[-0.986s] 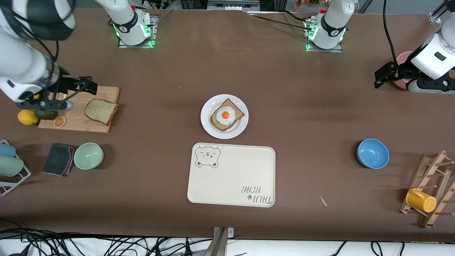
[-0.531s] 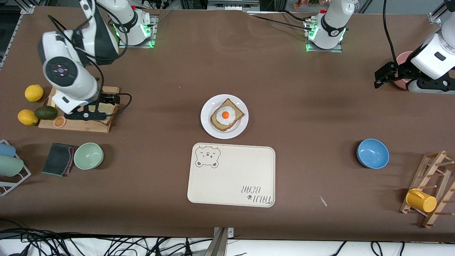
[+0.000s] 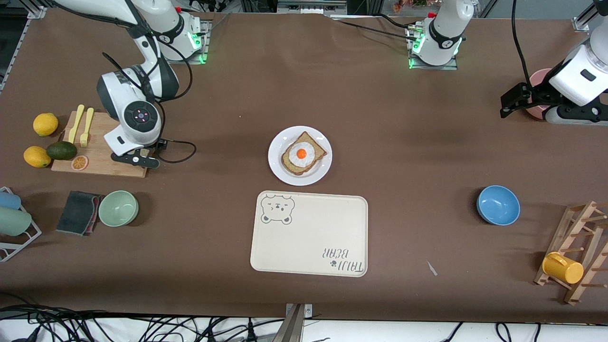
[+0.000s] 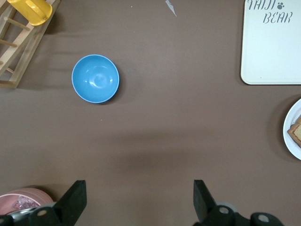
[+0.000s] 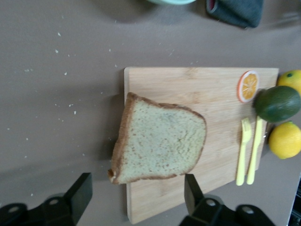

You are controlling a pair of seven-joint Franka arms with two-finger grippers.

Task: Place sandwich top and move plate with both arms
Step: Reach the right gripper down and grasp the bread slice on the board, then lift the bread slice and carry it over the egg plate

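Observation:
The sandwich top [image 5: 160, 146], a plain brown slice, lies on the wooden cutting board [image 5: 221, 94] with its crust hanging over the board's edge. My right gripper [image 5: 136, 195] hovers just above it, open, with one finger on each side of the slice's near end and nothing gripped. In the front view the right arm's wrist [image 3: 135, 118] hides the slice. The white plate [image 3: 278, 161] sits mid-table, farther from the front camera than the tray, and carries a bread slice with a fried egg [image 3: 302, 154]. My left gripper [image 4: 138, 200] waits, open and empty, over the table at the left arm's end.
On the board [image 3: 102, 159] are a yellow fork and knife [image 3: 80, 124] and an orange slice; lemons and an avocado [image 3: 61, 150] lie beside it. A green bowl [image 3: 118, 208], dark cloth, cream bear tray [image 3: 308, 233], blue bowl [image 3: 498, 204] and a rack with a yellow mug [image 3: 563, 267] are nearer.
The right arm has come down lower over the cutting board and now stands over the bread slice, covering it in the front view. The left arm has not moved.

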